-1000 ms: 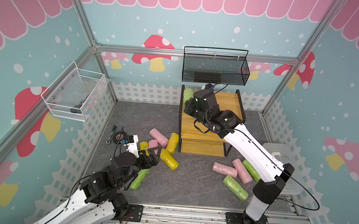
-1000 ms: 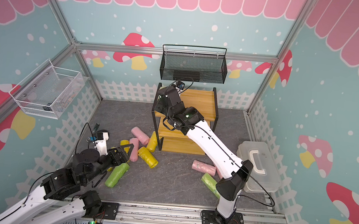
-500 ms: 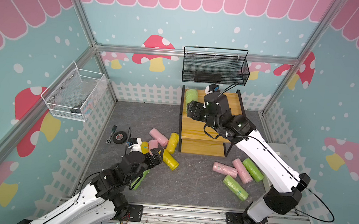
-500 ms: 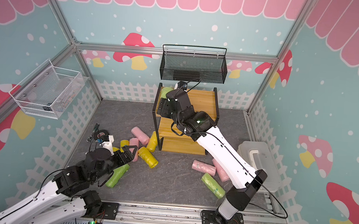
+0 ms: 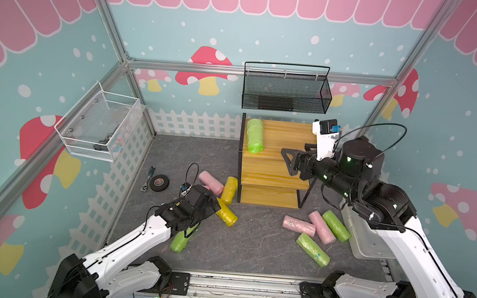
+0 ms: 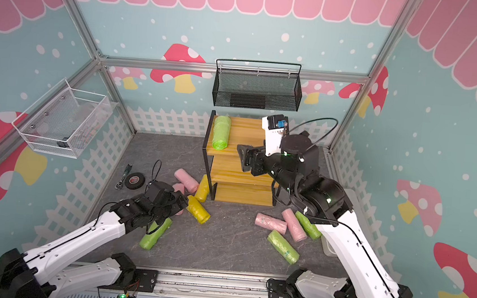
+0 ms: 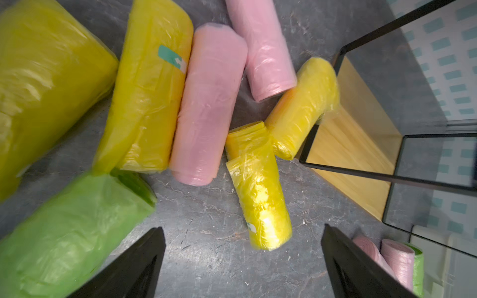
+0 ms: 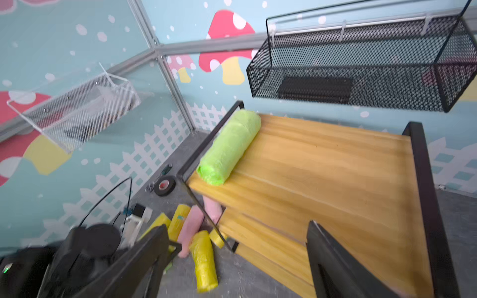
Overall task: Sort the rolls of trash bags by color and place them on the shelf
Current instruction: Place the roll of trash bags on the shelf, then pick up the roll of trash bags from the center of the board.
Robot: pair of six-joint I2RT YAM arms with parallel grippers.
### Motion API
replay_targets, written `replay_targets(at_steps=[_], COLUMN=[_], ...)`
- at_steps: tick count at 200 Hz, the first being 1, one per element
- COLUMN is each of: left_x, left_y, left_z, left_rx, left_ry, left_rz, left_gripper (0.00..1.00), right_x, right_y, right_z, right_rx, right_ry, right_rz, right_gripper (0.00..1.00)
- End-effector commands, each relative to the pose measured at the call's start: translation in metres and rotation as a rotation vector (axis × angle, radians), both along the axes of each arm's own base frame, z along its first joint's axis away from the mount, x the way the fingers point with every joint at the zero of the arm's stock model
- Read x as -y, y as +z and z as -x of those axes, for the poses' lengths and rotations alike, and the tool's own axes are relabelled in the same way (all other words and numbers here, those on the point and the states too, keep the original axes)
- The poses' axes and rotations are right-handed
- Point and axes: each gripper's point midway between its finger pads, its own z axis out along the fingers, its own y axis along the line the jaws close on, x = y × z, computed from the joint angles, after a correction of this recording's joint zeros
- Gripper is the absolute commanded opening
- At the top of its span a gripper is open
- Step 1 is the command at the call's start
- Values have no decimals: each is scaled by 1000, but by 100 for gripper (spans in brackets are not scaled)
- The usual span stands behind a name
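Left gripper (image 7: pixel 242 228) hiding under own wrist (image 5: pixel 197 202) in both top views; wrist view showing jaws standing wide, empty, over yellow roll (image 7: pixel 258 191) on floor (image 7: pixel 206 232). Right gripper (image 5: pixel 286 162) hovering wide, empty, over shelf (image 5: pixel 276 170); green roll (image 5: pixel 254 135) lying on top board (image 5: pixel 289 130). Black mesh basket (image 5: pixel 287 80) holding dark flat thing (image 5: pixel 275 103), unidentifiable.

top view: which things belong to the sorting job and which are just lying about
Job: shelf, green roll on its top board, loose yellow rolls, pink rolls and green rolls on the floor.
Lying about: black tape roll, black mesh basket, white wire basket.
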Motion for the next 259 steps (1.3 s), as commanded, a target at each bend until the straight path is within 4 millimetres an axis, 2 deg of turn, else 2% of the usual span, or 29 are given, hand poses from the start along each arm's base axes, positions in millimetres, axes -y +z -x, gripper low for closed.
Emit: replay_targets(at_steps=[1, 38, 65, 91, 138, 165, 202, 224, 259], left_x=[26, 42, 49, 48, 41, 37, 23, 13, 13], left_y=[13, 5, -11, -31, -60, -68, -69, -76, -90], left_z=[-19, -36, -43, -45, -53, -59, -60, -58, -57], left_rx=[7, -46, -110, -168, -227, -243, -230, -245, -270], left_ry=[-76, -102, -99, -83, -52, -36, 5, 24, 10], left_rz=[71, 57, 41, 4, -71, -89, -125, -142, -134], left_gripper=[95, 84, 78, 73, 70, 58, 58, 69, 73], right_x=[2, 29, 40, 39, 27, 24, 22, 20, 18], right_y=[-25, -66, -77, -84, -101, -107, -115, -121, -133], right_z=[17, 41, 48, 49, 45, 43, 46, 48, 51], right_rx=[-4, -38, -36, -59, -120, -140, -163, -187, -235], right_ry=[69, 35, 19, 36, 71, 76, 89, 98, 105], right_rz=[55, 63, 91, 136, 162, 167, 163, 155, 143], right_gripper=[85, 81, 81, 81, 83, 81, 81, 80, 80])
